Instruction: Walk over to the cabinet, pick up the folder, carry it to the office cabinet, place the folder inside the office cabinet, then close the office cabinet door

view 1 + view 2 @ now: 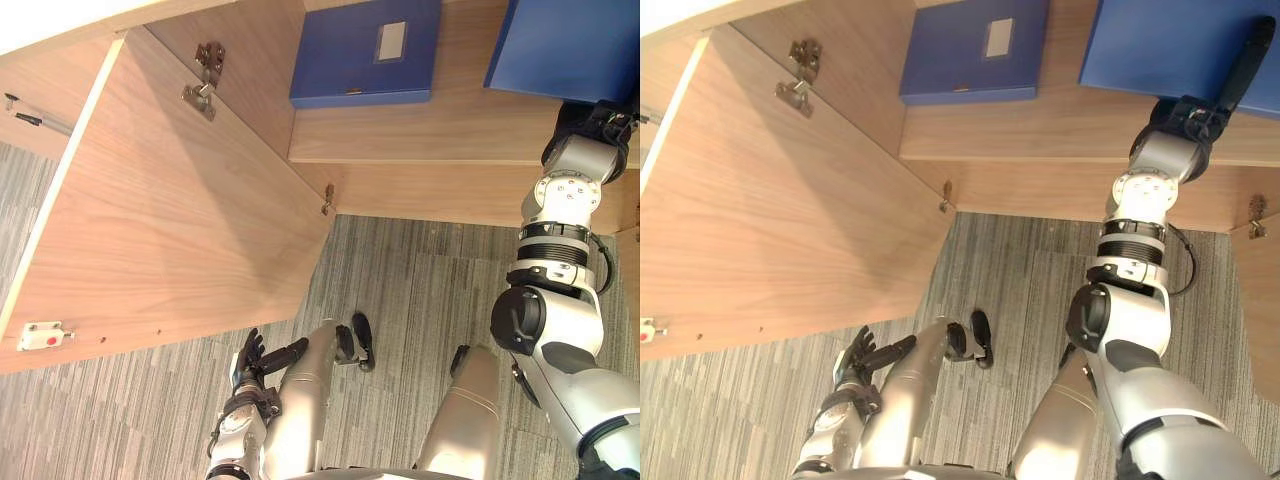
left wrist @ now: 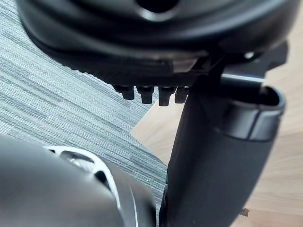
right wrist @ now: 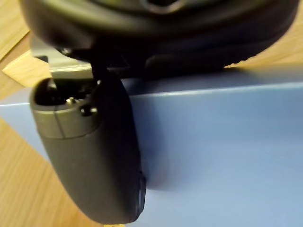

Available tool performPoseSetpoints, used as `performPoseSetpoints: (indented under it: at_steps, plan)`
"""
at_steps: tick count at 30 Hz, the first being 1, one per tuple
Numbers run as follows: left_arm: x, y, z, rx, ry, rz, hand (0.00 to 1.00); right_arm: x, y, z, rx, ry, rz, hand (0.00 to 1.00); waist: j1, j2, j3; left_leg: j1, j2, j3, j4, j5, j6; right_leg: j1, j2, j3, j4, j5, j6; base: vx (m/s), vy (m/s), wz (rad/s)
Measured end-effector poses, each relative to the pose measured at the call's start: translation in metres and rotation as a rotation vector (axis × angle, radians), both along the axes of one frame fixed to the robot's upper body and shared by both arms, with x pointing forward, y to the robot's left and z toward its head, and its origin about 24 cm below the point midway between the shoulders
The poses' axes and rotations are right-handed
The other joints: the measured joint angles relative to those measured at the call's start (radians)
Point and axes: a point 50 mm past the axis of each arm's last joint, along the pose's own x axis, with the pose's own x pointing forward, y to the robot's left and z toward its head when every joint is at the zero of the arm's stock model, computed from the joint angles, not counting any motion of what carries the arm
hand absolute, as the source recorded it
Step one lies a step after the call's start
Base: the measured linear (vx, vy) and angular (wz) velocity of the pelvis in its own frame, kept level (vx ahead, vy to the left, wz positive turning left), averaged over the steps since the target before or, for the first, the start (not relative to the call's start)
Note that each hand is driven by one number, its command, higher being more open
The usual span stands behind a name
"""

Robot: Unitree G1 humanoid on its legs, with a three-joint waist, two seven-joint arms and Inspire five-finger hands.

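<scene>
Holds the folder [image 1: 1170, 45] pinched in the right hand [image 1: 1188, 118], thumb flat on its blue face, over the cabinet shelf [image 1: 450, 125] just beyond the wrist. Shows a second folder [image 1: 365, 50] lying flat on that shelf to the hand's left, the open door [image 1: 170, 220] farther left, the left hand [image 1: 255, 360] hanging low with loose, empty fingers. Risks, likely, a slip from so narrow an edge grip, or a knock against the second folder if swung leftward.

On my feed I see a flat blue box folder with a pale rectangular label [image 1: 365, 50], lying label side up. Lower down, I see grey striped carpet flooring [image 1: 420, 290].
</scene>
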Motion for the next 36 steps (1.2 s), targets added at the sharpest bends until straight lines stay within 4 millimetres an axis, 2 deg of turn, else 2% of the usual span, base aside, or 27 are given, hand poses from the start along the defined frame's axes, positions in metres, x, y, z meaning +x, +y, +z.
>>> performPoseSetpoints:
  at_steps: [3,7,14,21,25,29,32,36]
  plan:
    - [0.001,-0.001,0.001,-0.020,-0.009,0.016,1.00,-0.001,-0.008,0.013,-0.020,0.001,-0.002,1.00,0.002,0.014,0.010,-0.021,-0.006,-0.004,0.018,0.000,0.001,-0.006,-0.006,-0.001,0.011,-0.005,0.008,0.03,0.015,0.17]
    - [-0.003,0.007,-0.002,-0.036,0.004,0.071,1.00,-0.004,-0.016,0.026,-0.050,-0.003,-0.003,1.00,0.006,0.016,0.026,-0.043,-0.006,-0.006,0.044,-0.001,0.003,-0.025,-0.013,0.002,0.046,-0.010,0.016,0.03,-0.001,0.09]
    - [-0.023,0.021,-0.021,-0.033,0.143,0.117,1.00,0.000,-0.017,0.027,-0.098,0.034,0.012,1.00,0.006,0.009,0.031,-0.068,-0.003,-0.012,0.083,-0.003,0.004,-0.039,-0.015,0.005,0.087,-0.036,0.013,0.00,-0.003,0.05]
    - [-0.029,0.025,-0.024,-0.050,0.165,0.139,1.00,0.007,-0.014,0.020,-0.182,0.109,0.034,1.00,0.006,0.003,0.034,-0.070,-0.003,-0.009,0.084,-0.002,0.004,-0.038,-0.016,0.007,0.083,-0.037,0.012,-0.01,0.019,0.00]
    - [-0.030,0.026,-0.025,-0.047,0.166,0.139,1.00,0.014,-0.009,0.010,-0.262,0.188,0.061,1.00,0.005,-0.003,0.035,-0.057,-0.003,-0.006,0.066,0.004,0.014,-0.024,-0.013,0.002,0.056,-0.029,0.012,0.04,0.029,-0.04]
    - [-0.034,0.028,-0.026,-0.047,0.172,0.137,1.00,0.025,-0.001,-0.020,-0.556,0.438,0.103,1.00,0.005,-0.008,0.032,0.009,0.007,0.009,-0.005,0.017,0.021,0.039,0.001,-0.018,-0.031,0.010,-0.003,0.07,0.017,-0.15]
    - [-0.038,0.028,-0.027,-0.047,0.178,0.137,1.00,0.026,-0.005,-0.034,-0.704,0.556,0.108,1.00,0.005,-0.013,0.026,0.060,0.007,0.019,-0.076,0.039,0.024,0.090,0.009,-0.036,-0.111,0.046,-0.003,0.09,0.027,-0.12]
    - [-0.047,0.033,-0.030,-0.044,0.195,0.127,1.00,0.022,-0.020,-0.054,-0.909,0.733,0.120,1.00,0.004,-0.030,0.005,0.114,-0.004,0.024,-0.175,0.074,0.027,0.148,0.011,-0.071,-0.212,0.091,-0.007,0.10,0.022,-0.03]
